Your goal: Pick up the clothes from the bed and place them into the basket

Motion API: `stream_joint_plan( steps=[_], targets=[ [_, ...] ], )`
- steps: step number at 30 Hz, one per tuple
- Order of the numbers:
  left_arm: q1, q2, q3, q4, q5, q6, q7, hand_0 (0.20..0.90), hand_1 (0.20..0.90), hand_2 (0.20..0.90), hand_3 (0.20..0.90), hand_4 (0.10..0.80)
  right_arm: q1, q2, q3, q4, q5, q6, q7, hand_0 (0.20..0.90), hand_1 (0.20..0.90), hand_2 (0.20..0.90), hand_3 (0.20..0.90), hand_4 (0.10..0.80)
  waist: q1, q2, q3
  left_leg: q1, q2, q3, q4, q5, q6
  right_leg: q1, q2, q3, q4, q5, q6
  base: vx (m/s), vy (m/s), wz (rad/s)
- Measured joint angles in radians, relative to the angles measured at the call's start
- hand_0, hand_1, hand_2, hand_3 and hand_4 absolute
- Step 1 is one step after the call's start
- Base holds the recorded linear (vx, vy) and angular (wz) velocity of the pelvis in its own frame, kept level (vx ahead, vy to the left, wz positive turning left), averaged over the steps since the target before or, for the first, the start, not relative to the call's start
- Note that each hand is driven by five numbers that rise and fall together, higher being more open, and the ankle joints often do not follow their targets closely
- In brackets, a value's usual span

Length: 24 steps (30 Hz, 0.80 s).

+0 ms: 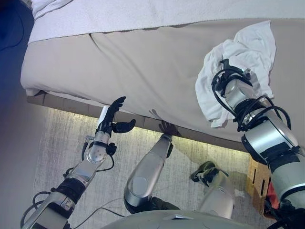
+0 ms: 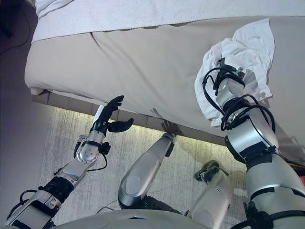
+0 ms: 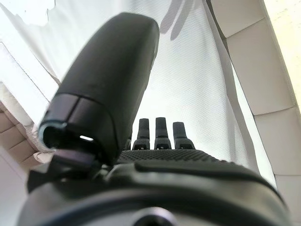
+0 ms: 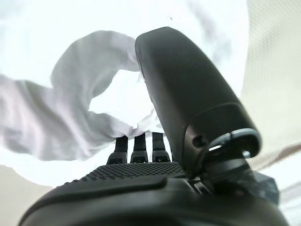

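Note:
A crumpled white garment (image 1: 252,47) lies on the beige bed (image 1: 143,62) near its right side edge. My right arm reaches up from the lower right and its wrist ends over this garment. In the right wrist view my right hand (image 4: 188,94) is open just above the white cloth (image 4: 70,117), which lies spread below it. My left hand (image 1: 112,117) is open and empty, held in the air just off the bed's near edge, fingers pointing up at the sheet (image 3: 197,94).
A white textured blanket (image 1: 143,14) covers the far part of the bed. Tan padded base blocks (image 1: 62,102) run under the mattress edge. A grey patterned rug (image 1: 62,143) covers the floor. A tan basket-like thing (image 1: 259,177) shows at the lower right behind my right arm.

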Motion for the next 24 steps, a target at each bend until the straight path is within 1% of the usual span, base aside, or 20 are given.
stream_joint_plan(
  steps=[6, 7, 8, 9, 11, 14, 16, 20, 21, 23, 24],
  targets=[
    [0.012, 0.011, -0.003, -0.066, 0.000, -0.020, 0.010, 0.900, 0.900, 0.900, 0.900, 0.800, -0.068, -0.003, 0.058, 0.045, -0.084, 0.067, 0.111, 0.900, 0.900, 0.900, 0.900, 0.800, 0.004, 0.000, 0.000, -0.071, -0.002, -0.007, 0.043, -0.012, -0.002, -0.074, -0.001, 0.024, 0.044, -0.010, 0.003, -0.011, -0.005, -0.01],
    [0.013, 0.018, -0.004, -0.067, 0.000, -0.021, 0.010, 0.900, 0.900, 0.900, 0.900, 0.800, -0.078, -0.003, 0.058, 0.059, -0.087, 0.072, 0.127, 0.775, 0.775, 0.775, 0.755, 0.655, 0.005, 0.000, 0.000, -0.072, -0.004, -0.008, 0.044, -0.012, -0.002, -0.077, -0.001, 0.028, 0.046, -0.010, 0.003, -0.018, -0.006, 0.04],
    [0.012, 0.024, -0.004, -0.067, 0.000, -0.021, 0.010, 0.900, 0.900, 0.900, 0.900, 0.800, -0.083, -0.005, 0.058, 0.067, -0.085, 0.076, 0.133, 0.516, 0.516, 0.516, 0.453, 0.353, 0.008, 0.000, 0.000, -0.073, -0.005, -0.008, 0.043, -0.012, -0.002, -0.079, -0.002, 0.033, 0.047, -0.010, 0.003, 0.000, 0.000, 0.00],
    [0.014, 0.031, -0.004, -0.067, 0.000, -0.021, 0.010, 0.900, 0.900, 0.900, 0.900, 0.800, -0.086, -0.005, 0.058, 0.074, -0.084, 0.076, 0.132, 0.300, 0.300, 0.300, 0.200, 0.100, 0.009, 0.000, 0.000, -0.073, -0.006, -0.007, 0.042, -0.012, -0.002, -0.082, -0.003, 0.040, 0.046, -0.010, 0.003, 0.000, 0.000, 0.00],
    [0.023, 0.044, -0.004, -0.067, 0.000, -0.021, 0.010, 0.900, 0.900, 0.900, 0.900, 0.800, -0.086, -0.005, 0.055, 0.082, -0.060, 0.073, 0.108, 0.300, 0.300, 0.300, 0.200, 0.100, 0.007, 0.000, 0.000, -0.072, -0.009, -0.001, 0.042, -0.012, -0.002, -0.084, -0.005, 0.048, 0.045, -0.010, 0.003, -0.013, 0.034, -0.05],
    [0.035, 0.047, -0.005, -0.067, 0.000, -0.021, 0.010, 0.900, 0.900, 0.900, 0.900, 0.800, -0.077, -0.017, 0.051, 0.084, -0.017, 0.055, 0.055, 0.300, 0.300, 0.300, 0.200, 0.100, 0.003, 0.000, 0.000, -0.062, -0.007, 0.014, 0.040, -0.012, -0.002, -0.078, -0.005, 0.057, 0.032, -0.010, 0.003, -0.012, 0.032, -0.11],
    [0.040, 0.046, -0.004, -0.067, 0.000, -0.021, 0.010, 0.900, 0.900, 0.900, 0.900, 0.800, -0.060, -0.019, 0.022, 0.080, 0.001, 0.041, 0.038, 0.300, 0.300, 0.300, 0.200, 0.100, -0.004, 0.000, 0.000, -0.046, -0.003, 0.020, 0.034, -0.012, -0.002, -0.063, 0.000, 0.062, 0.018, -0.010, 0.003, -0.020, 0.032, -0.11],
    [0.047, 0.043, -0.005, -0.067, 0.001, -0.020, 0.016, 0.900, 0.900, 0.900, 0.900, 0.800, 0.029, -0.018, -0.007, 0.065, 0.047, 0.011, 0.015, 0.300, 0.300, 0.300, 0.200, 0.100, -0.018, -0.002, -0.001, 0.046, 0.006, 0.043, -0.034, -0.011, -0.001, 0.013, 0.020, 0.078, -0.060, -0.009, 0.004, -0.006, 0.032, -0.22],
    [0.047, 0.043, -0.001, -0.066, 0.001, -0.017, 0.026, 0.900, 0.900, 0.900, 0.900, 0.800, 0.061, -0.017, -0.021, 0.047, 0.070, 0.000, 0.013, 0.300, 0.300, 0.300, 0.200, 0.100, -0.032, -0.003, 0.000, 0.077, 0.017, 0.055, -0.050, -0.010, 0.001, 0.047, 0.024, 0.078, -0.093, -0.008, 0.003, 0.006, 0.033, -0.24],
    [0.042, 0.043, -0.001, -0.066, 0.001, -0.011, 0.029, 0.900, 0.900, 0.900, 0.900, 0.800, 0.095, -0.017, -0.044, 0.035, 0.106, -0.018, 0.008, 0.300, 0.300, 0.300, 0.200, 0.100, -0.039, -0.013, 0.000, 0.122, 0.023, 0.067, -0.083, -0.009, 0.003, 0.082, 0.035, 0.080, -0.131, -0.008, 0.003, 0.019, 0.027, -0.32],
    [0.041, 0.043, 0.000, -0.066, 0.001, -0.006, 0.031, 0.900, 0.900, 0.900, 0.900, 0.800, 0.115, -0.015, -0.062, 0.028, 0.126, -0.024, 0.006, 0.300, 0.300, 0.300, 0.200, 0.100, -0.044, -0.014, 0.001, 0.152, 0.030, 0.079, -0.102, -0.001, 0.014, 0.112, 0.042, 0.080, -0.154, -0.001, 0.007, 0.039, 0.021, -0.40]
  ],
)
